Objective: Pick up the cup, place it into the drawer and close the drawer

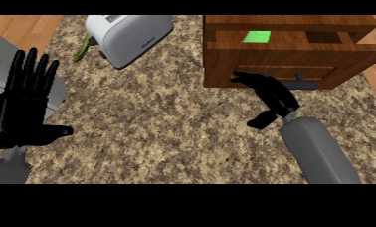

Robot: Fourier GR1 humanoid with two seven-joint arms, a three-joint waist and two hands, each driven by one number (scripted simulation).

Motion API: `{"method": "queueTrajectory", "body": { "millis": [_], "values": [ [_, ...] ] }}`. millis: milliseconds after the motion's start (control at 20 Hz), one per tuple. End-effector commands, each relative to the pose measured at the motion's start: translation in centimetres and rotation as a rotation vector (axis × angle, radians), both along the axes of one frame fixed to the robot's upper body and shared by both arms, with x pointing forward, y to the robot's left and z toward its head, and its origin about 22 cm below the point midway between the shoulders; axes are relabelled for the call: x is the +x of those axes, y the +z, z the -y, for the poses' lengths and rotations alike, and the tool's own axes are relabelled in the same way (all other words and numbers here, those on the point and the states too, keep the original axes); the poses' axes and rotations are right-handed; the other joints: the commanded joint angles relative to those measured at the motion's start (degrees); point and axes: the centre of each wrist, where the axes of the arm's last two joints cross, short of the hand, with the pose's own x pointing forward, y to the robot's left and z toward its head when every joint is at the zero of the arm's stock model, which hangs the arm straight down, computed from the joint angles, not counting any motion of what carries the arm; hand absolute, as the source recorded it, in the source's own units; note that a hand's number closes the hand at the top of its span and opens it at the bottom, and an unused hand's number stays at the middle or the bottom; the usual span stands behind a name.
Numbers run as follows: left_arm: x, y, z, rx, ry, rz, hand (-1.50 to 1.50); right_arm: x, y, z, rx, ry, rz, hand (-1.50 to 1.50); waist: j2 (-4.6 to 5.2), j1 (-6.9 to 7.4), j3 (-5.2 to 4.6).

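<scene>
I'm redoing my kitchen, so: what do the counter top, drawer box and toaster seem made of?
Counter top: speckled brown and cream, like granite or a laminate copy. Drawer box: reddish-brown with grain lines, likely varnished wood. Toaster: smooth pale grey shell with soft sheen, metal or plastic; cannot tell.

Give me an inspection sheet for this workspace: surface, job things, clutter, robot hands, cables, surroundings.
Surface: speckled stone counter, bare in the middle.
Job's things: green cup lies inside the wooden drawer, seen from above; grey handle on its front.
Clutter: white toaster at upper left; thin green item beside it, kind unclear.
Robot hands: right robot hand has straight fingers that appear to touch the drawer's front, left of the handle; left robot hand open, resting at the left edge, fingers up.
Cables: nothing seen.
Surroundings: wooden floor beyond the counter, upper left.
</scene>
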Motion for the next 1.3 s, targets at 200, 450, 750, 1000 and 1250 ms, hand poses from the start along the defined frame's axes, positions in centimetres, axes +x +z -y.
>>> {"method": "queueTrajectory", "body": {
  "millis": [200, 450, 750, 1000, 1250],
  "values": [
    [-2.2, -0.7, -2.6, 0.003, -0.019, 0.005, -1.50, 4.9, -0.2, 1.2, 0.038, -0.030, -0.061, -1.50, 0.31, 1.02, 0.05],
    [0.3, 1.4, -2.8, -0.010, -0.045, 0.007, -1.50, 7.7, 2.6, 3.1, 0.091, -0.040, -0.082, -1.50, 0.74, 1.64, 0.10],
    [-0.3, -0.8, -1.5, -0.026, -0.065, -0.006, -1.50, 8.3, 3.4, 5.2, 0.058, -0.058, -0.072, -1.50, 1.34, 2.92, 0.14],
    [0.2, -0.6, -0.8, -0.006, -0.065, 0.012, -1.50, 9.0, 4.7, 5.9, 0.069, -0.079, -0.084, -1.50, 1.73, 3.70, 0.18],
    [0.6, -1.8, -0.1, 0.008, -0.081, 0.012, -1.50, 9.6, 6.5, 7.0, 0.053, -0.065, -0.075, -1.50, 2.23, 4.10, 0.16]
  ]
}}
